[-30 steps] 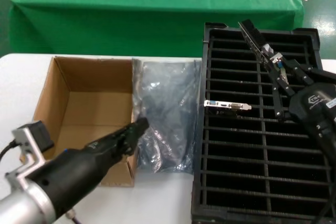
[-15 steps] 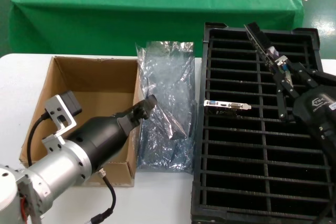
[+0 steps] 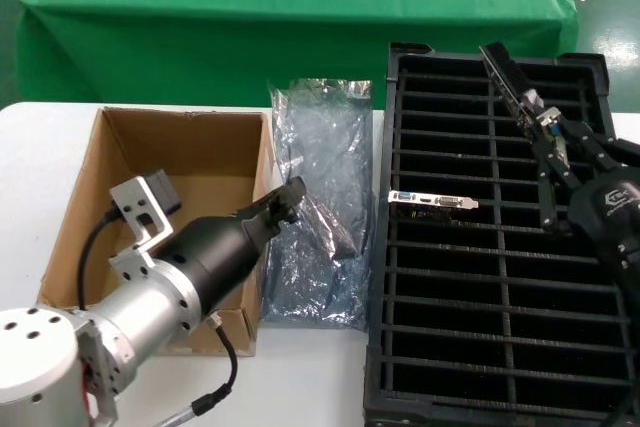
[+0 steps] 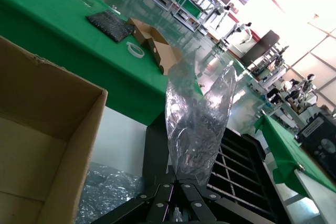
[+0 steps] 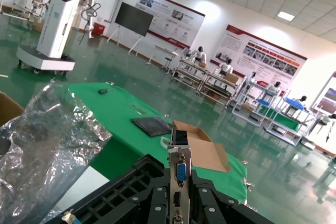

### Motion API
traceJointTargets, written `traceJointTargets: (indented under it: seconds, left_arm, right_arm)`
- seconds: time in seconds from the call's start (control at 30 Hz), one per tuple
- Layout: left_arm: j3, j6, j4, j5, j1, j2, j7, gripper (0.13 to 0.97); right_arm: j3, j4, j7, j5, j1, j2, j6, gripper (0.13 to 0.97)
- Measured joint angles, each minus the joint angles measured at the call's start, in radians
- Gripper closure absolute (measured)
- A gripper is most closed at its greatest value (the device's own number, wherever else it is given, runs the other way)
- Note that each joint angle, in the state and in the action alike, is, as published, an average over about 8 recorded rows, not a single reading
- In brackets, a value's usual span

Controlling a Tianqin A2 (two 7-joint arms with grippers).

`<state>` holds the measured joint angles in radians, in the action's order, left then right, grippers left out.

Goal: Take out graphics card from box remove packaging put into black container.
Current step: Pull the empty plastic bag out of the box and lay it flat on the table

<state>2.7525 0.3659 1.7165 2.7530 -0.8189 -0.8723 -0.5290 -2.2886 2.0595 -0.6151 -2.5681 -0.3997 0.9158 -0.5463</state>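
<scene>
Card out of box: done, as I judge it. My right claw [image 3: 548, 147] grips a small flat dark graphics card with a silver bracket [image 3: 512, 82] and holds it tilted above the far right rows of the large black slotted plastic container [image 3: 400, 247], at about 2 o'clock from the head view's centre. In the right wrist view the blue port on the bracket [image 5: 180, 174] stands up between my claw's jaws.

Packaging off: done. My left claw [image 3: 290, 195] pinches the crinkly translucent grey-blue plastic bag [image 3: 325, 147] near the middle, and the bag stands up from the claw in the left wrist view [image 4: 197, 129]. It hangs between the brown corrugated cardboard box [image 3: 190, 162] and the container, over the white table [image 3: 30, 147].

Already stowed: a second card with a silver bracket [image 3: 432, 201] sits in a slot at the container's left middle.

Left to do: lower the held card into a free slot and let go; get rid of the bag.

Hard to make out: whether more crinkled plastic under the held bag is a separate bag. The box shows no card on the floor I can see, but my left arm covers its near right corner. The card's lower edge and the slot below it are hidden by my right claw.
</scene>
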Motion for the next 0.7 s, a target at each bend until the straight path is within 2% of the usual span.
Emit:
traceJointTargets:
  seconds: [0.33,0.7]
  left_arm:
    - [0.0,0.03,-0.059,0.0,0.004,0.072,0.073,0.958]
    - [0.001,0.118,-0.112,0.0,0.005,0.137,0.18,0.958]
  right_arm:
    - [0.018,0.0,-0.009,0.01,0.011,-0.003,0.008,0.9]
    - [0.036,0.0,-0.003,0.025,0.035,-0.011,0.012,0.9]
